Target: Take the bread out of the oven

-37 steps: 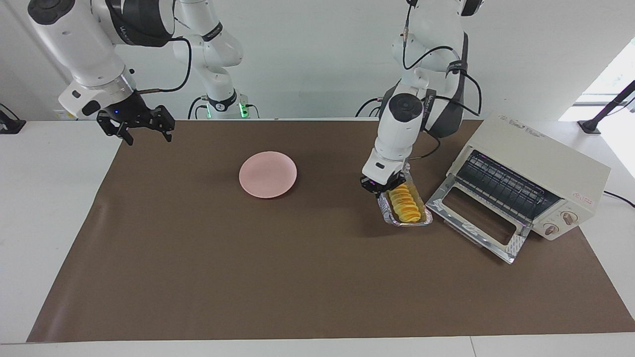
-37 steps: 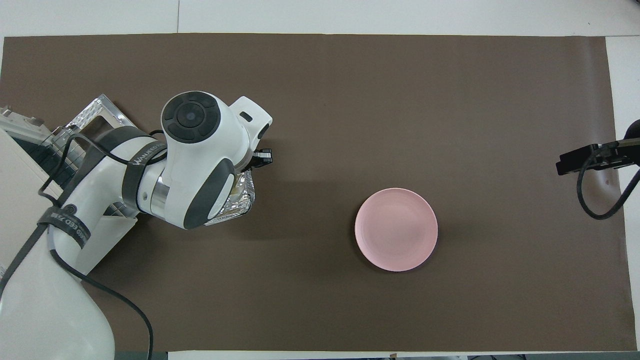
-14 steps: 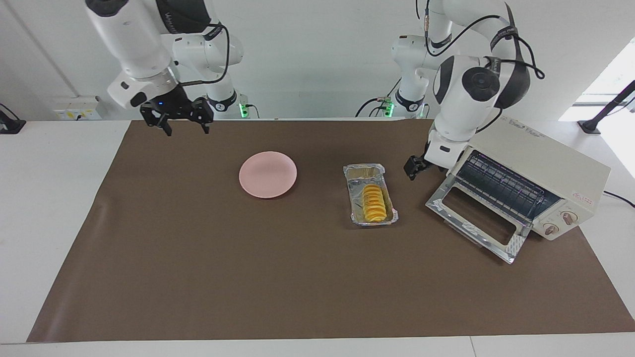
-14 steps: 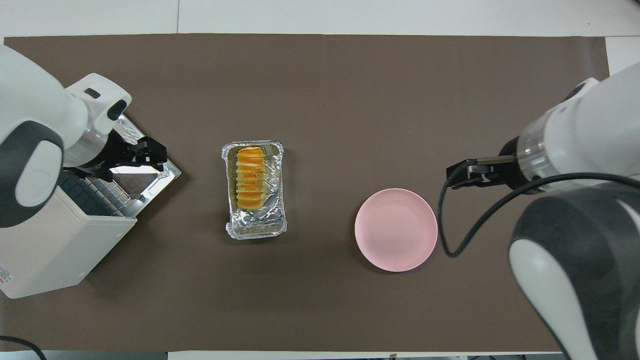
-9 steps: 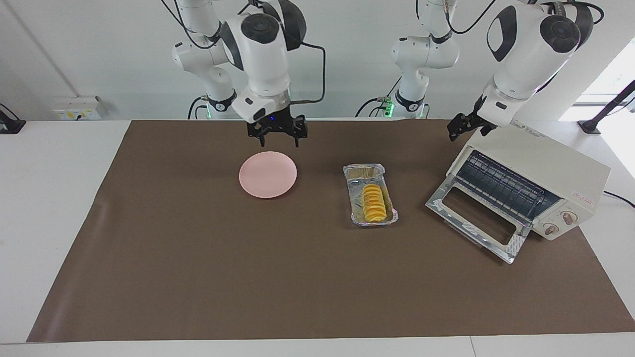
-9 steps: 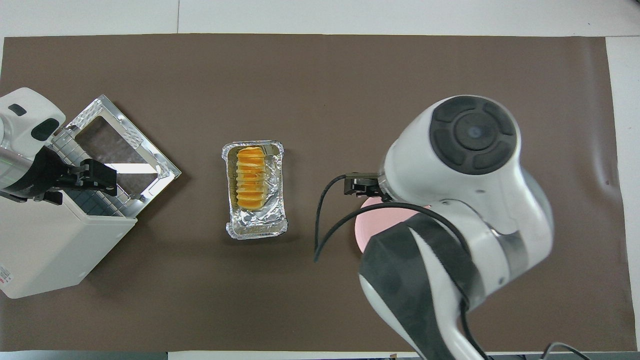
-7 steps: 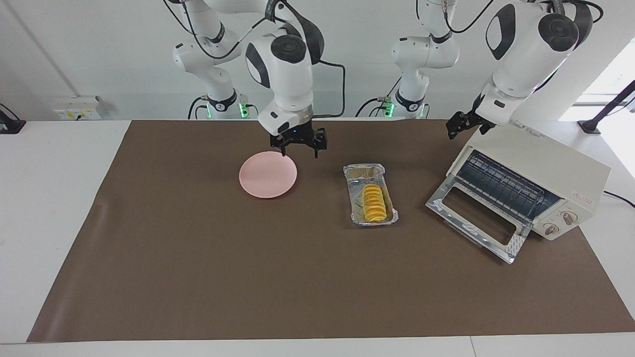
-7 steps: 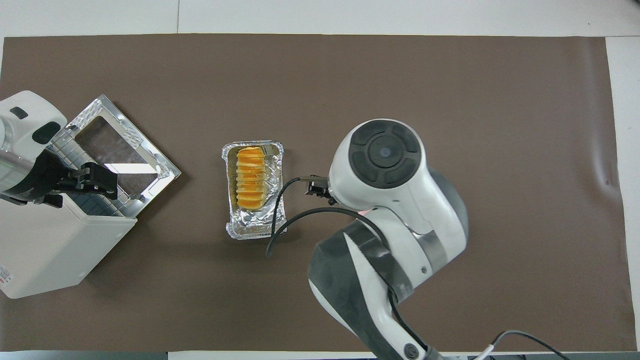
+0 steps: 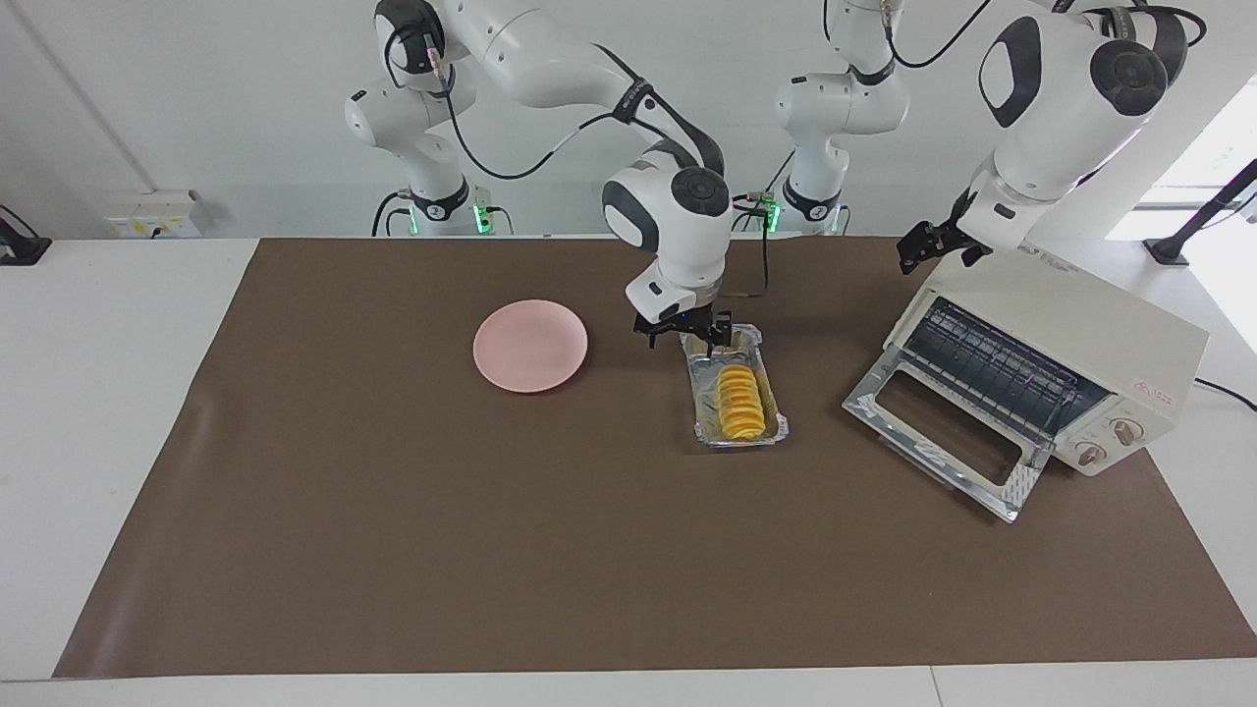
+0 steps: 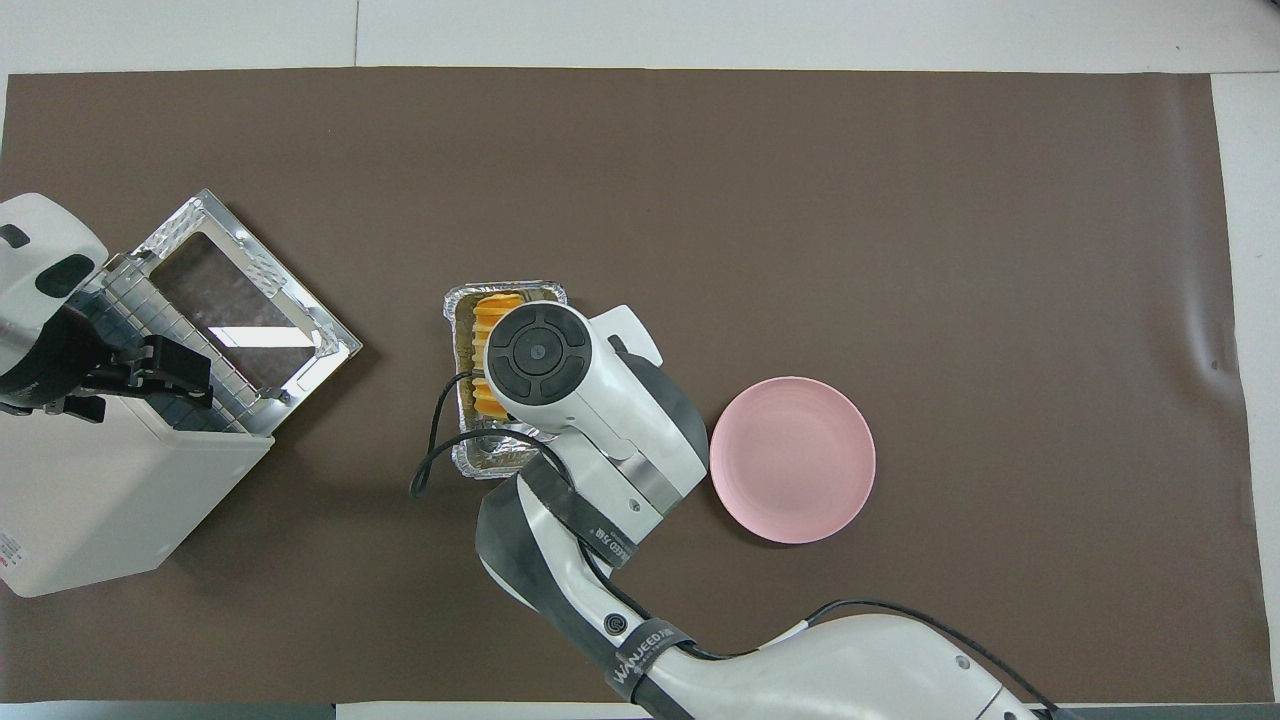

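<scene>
The bread, a ridged golden-yellow loaf, lies in a crinkled foil tray on the brown mat, outside the oven. The oven's glass door hangs open, and a bare wire rack shows inside. My right gripper hangs open just over the tray's end nearer the robots, holding nothing. In the overhead view its wrist covers part of the tray; the bread's tip and one side show. My left gripper hovers open and empty over the oven's top edge.
A round pink plate sits on the mat beside the tray, toward the right arm's end of the table. The oven's lowered door juts out over the mat toward the tray.
My right arm has swung from well beyond the pink plate to over the foil tray and come lower. The left gripper has risen and moved to above the oven. Bread and tray lie still.
</scene>
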